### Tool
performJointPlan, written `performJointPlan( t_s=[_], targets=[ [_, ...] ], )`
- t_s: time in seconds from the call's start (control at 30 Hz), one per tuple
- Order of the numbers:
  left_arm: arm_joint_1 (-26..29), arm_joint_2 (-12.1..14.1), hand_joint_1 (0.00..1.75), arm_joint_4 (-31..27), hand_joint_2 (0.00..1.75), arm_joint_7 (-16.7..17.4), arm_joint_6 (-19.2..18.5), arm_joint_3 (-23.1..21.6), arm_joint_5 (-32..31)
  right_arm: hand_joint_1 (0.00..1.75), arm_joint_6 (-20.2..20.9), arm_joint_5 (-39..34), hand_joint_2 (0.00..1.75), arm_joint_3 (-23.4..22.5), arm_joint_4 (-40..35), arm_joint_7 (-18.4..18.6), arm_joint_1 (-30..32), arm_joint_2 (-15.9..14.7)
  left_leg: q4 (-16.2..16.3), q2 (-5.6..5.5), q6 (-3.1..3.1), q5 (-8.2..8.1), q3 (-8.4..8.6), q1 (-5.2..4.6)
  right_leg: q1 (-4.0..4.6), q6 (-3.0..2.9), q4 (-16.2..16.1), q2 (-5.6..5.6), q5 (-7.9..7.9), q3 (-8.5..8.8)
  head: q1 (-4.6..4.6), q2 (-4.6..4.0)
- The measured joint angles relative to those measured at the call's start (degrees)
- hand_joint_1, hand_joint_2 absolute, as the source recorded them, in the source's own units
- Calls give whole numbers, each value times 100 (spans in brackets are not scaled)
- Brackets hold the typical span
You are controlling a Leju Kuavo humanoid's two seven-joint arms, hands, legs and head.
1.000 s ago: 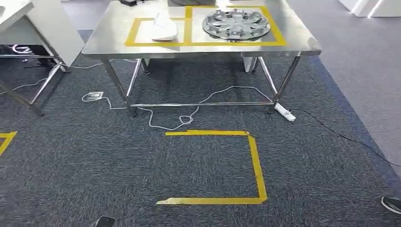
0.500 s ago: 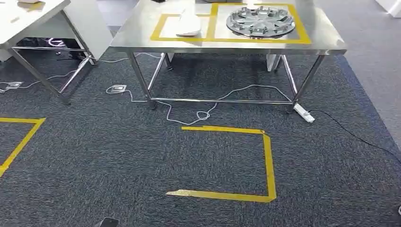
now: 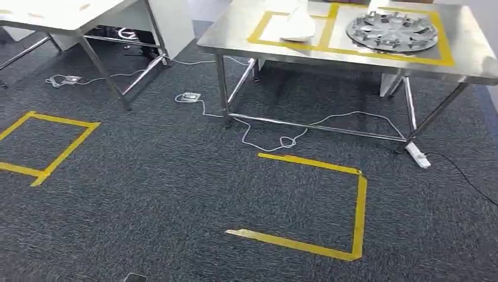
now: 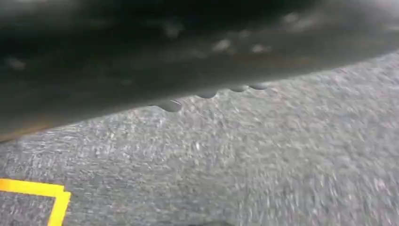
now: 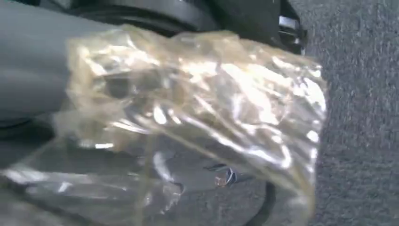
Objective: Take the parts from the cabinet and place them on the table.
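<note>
- A second taped square [image 3: 44,144] and a white table [image 3: 70,14] are brought into view at left: the camera is turned since earlier.
- The steel table [image 3: 235,35] is shifted rightward; a white part [image 3: 298,26] and wheel cover [image 3: 391,31] lie inside its tape frames.
- A clear bag [image 5: 197,122] is seen at the right hand; the state of either hand cannot be told.

Yellow tape outlines [image 3: 356,202] are lying on the dark grey carpet [image 3: 147,194]. White cables [image 3: 276,138] are trailing under the steel frame toward a white power strip [image 3: 417,155]. A white-topped table [image 3: 70,14] is standing nearby.

Speckled dark grey carpet [image 3: 147,194] is marked with yellow tape [image 3: 358,205], same yellow on the shiny silver table [image 3: 235,32].
</note>
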Motion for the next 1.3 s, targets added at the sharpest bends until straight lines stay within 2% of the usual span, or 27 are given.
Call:
performJointPlan(
  t_s=[0.03,0.07,0.1,0.13,0.17,0.23,0.27,0.3,0.33,0.43,0.47,0.5,0.53,0.6,0.67,0.73,0.77,0.8,0.83,0.97,1.03,1.07,1.13,1.17,1.2,1.27,1.3],
  targets=[
    [-23,4,0,2,0,2,0,-2,-2,0,9,0,0,2,0,-2,9,0,1,-71,39,22,-34,-4,-18,7,418,229,-239,-188,11,2],
    [-44,0,0,2,0,2,0,-4,-4,0,11,0,0,2,0,-2,32,-2,2,-152,64,38,-63,-11,-21,10,931,337,-470,-425,11,0],
    [-52,-2,0,2,0,2,0,-7,-4,0,11,0,0,2,0,0,52,-2,4,-233,80,51,-88,-19,-19,11,1435,387,-648,-671,15,0],
    [-46,-2,0,4,0,2,-2,-9,-7,0,11,0,0,2,0,0,64,-2,6,-321,82,66,-98,-27,-18,10,1730,405,-686,-831,13,0],
    [-31,-4,0,9,0,2,-2,-9,-7,0,11,0,0,2,0,0,70,-2,7,-394,77,72,-96,-33,-18,3,1689,406,-571,-833,10,0],
    [-21,-6,0,11,0,2,-2,-9,-7,0,11,0,0,4,0,0,69,-4,22,-556,63,81,-90,-37,-18,-31,924,446,-49,-497,11,0],
    [-31,-7,0,11,0,2,-2,-9,-7,0,11,0,0,4,0,0,69,-4,37,-639,53,84,-92,-36,-22,-61,376,595,227,-245,13,0],
    [-40,-9,0,11,0,2,-2,-11,-7,0,11,2,0,7,0,0,73,-7,50,-700,37,87,-113,-31,-37,-89,39,918,295,-105,17,0],
    [-66,-13,0,11,0,2,-2,-11,-7,0,11,0,0,9,0,0,75,-9,114,-784,-5,70,-156,-73,-85,-87,-142,1020,239,-41,0,0],
    [-36,-20,0,20,0,2,-33,-11,-5,0,13,0,0,22,0,0,62,-11,93,-968,-136,150,-265,-26,-48,-110,-107,856,233,-22,6,2],
    [-32,6,0,22,0,2,-59,-11,2,0,19,0,0,26,0,0,61,-4,127,-960,-153,129,-275,-31,-106,-154,-164,745,280,-13,8,0],
    [-24,-4,0,22,0,-7,-81,-11,4,0,26,0,0,26,0,-2,60,-13,246,-636,-190,13,-322,-61,-102,-170,-178,672,289,0,-14,0],
    [-38,-4,0,22,0,-9,-103,-11,7,0,31,-2,0,24,0,-2,72,-13,562,-411,-238,-215,-469,-46,-98,-198,-178,575,284,2,-84,0],
    [-70,-11,0,22,0,-9,-116,-13,7,0,52,-2,0,24,0,0,104,-13,1489,-281,-303,-670,-889,-10,-82,-201,-175,348,277,-2,-81,0],
    [-53,-18,0,24,0,-9,-114,-15,7,0,74,-4,0,24,0,0,100,-13,1847,-261,-336,-715,-1028,23,-79,-200,-171,173,267,-9,-83,0],
    [-29,-18,0,24,0,-9,-114,-15,9,0,83,-11,0,24,0,0,89,-13,1221,-213,-332,-303,-680,31,-79,-189,-169,27,254,9,-83,0],
    [-31,-15,0,24,0,-9,-114,-15,15,0,85,-11,0,24,0,0,86,-13,717,-112,-315,-70,-401,29,-79,-174,-169,-40,244,30,-83,0],
    [-42,-7,0,24,0,-9,-114,-15,22,0,90,-11,0,24,0,0,82,-13,257,121,-286,65,-147,14,-64,-153,-168,-100,232,50,-83,0],
    [-71,-7,0,22,0,-9,-116,-15,22,0,90,-11,0,24,0,-2,85,-13,94,238,-241,0,-94,-54,-11,-102,-127,-153,200,30,-99,0],
    [-31,-7,0,31,0,-9,-131,-15,42,0,116,-20,0,24,0,0,32,-13,100,27,-56,62,-192,-43,-17,-2,-139,-341,207,58,-92,0],
    [-43,-7,0,31,0,-7,-136,-15,42,0,133,-22,0,26,0,-4,31,-13,72,-59,34,124,-227,-17,-45,43,186,161,-177,-97,-55,0],
    [-67,-2,0,31,0,-7,-136,-15,52,0,138,-22,0,24,0,-2,45,-13,75,-133,66,147,-268,-23,-49,39,636,302,-470,-265,-55,0],
    [-85,-4,0,31,0,-7,-136,-15,55,0,140,-26,0,24,0,0,67,-13,79,-276,86,211,-345,-50,-43,25,1535,397,-867,-617,-53,0],
    [-81,-4,0,33,0,0,-138,-15,55,0,142,-26,0,24,0,0,68,-13,81,-349,77,242,-379,-60,-43,17,1684,406,-861,-667,-59,0],
    [-74,-4,0,33,0,9,-142,-15,55,0,142,-26,0,24,0,0,67,-13,82,-423,69,269,-406,-66,-43,3,1551,408,-718,-580,-59,0],
    [-65,-11,0,37,0,11,-142,-15,55,0,149,-28,0,24,0,0,62,-13,85,-577,33,329,-454,-66,-44,-39,660,467,-232,-92,-59,0],
    [-70,-15,0,37,0,11,-142,-15,55,0,149,-31,0,24,0,0,58,-13,87,-654,11,366,-478,-64,-47,-67,119,628,-43,219,-55,0]
  ],
)
